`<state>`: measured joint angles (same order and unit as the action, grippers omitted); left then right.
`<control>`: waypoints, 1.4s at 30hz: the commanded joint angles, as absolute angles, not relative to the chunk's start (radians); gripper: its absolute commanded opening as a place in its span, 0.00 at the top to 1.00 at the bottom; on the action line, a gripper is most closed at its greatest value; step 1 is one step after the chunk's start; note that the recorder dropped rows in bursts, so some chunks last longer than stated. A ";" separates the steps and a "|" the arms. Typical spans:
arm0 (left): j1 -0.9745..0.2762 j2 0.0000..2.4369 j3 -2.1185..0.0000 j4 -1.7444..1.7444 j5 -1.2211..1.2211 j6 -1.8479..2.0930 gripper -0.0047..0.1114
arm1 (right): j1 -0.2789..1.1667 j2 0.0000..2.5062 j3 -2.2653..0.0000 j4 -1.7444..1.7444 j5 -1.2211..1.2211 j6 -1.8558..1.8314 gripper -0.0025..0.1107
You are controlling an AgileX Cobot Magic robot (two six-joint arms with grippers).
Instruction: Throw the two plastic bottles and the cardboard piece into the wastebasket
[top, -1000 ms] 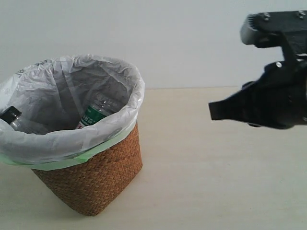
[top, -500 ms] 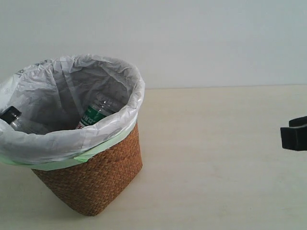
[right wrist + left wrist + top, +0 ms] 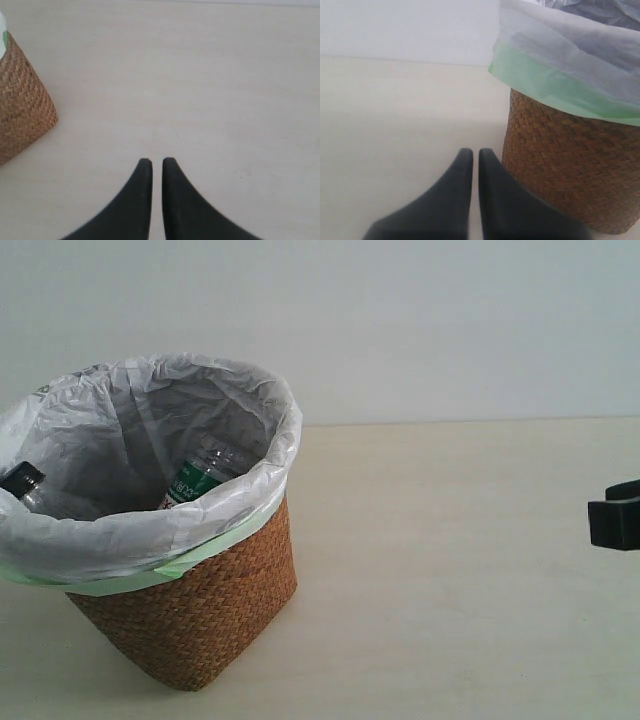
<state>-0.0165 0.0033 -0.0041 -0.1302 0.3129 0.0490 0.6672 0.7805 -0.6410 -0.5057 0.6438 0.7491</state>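
The wicker wastebasket (image 3: 205,620) with its grey-white liner stands at the left of the exterior view. Inside it lie the green-labelled bottle (image 3: 200,476) and the black-capped bottle (image 3: 22,482), each partly hidden by the bag. The cardboard piece is out of view. My left gripper (image 3: 475,152) is shut and empty, low beside the wastebasket's woven wall (image 3: 570,160). My right gripper (image 3: 156,161) is shut and empty over bare table, well away from the wastebasket (image 3: 20,110); its tip (image 3: 615,520) shows at the right edge of the exterior view.
The pale wooden table (image 3: 450,570) stretches from the basket to the right edge. A plain white wall (image 3: 420,320) stands behind it.
My right arm has pulled back to the right, leaving only its fingertips at the frame's edge. The basket and bottles have not moved.
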 commanded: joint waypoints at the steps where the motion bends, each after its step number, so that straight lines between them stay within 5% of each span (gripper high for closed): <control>1: -0.016 0.000 0.000 -0.127 0.310 0.044 0.93 | 0.612 0.731 -0.605 -0.460 0.491 0.779 0.94; 7: -0.016 0.000 0.000 -0.127 0.310 0.044 0.93 | 0.484 0.563 -0.318 -0.346 -0.152 0.729 0.94; 11: -0.016 0.000 0.000 -0.127 0.310 0.044 0.93 | 0.415 0.434 -0.187 -0.346 -0.296 0.771 0.94; 29: -0.016 0.000 0.000 -0.127 0.310 0.044 0.93 | 0.183 0.000 0.000 -0.371 -0.299 0.885 0.94; 42: -0.016 0.000 0.000 -0.127 0.310 0.044 0.93 | 0.138 0.000 0.000 -0.438 0.268 0.746 0.94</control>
<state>-0.0165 0.0033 -0.0041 -0.1302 0.3129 0.0490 0.1415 0.0050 -0.0042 -0.4269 0.1644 0.7810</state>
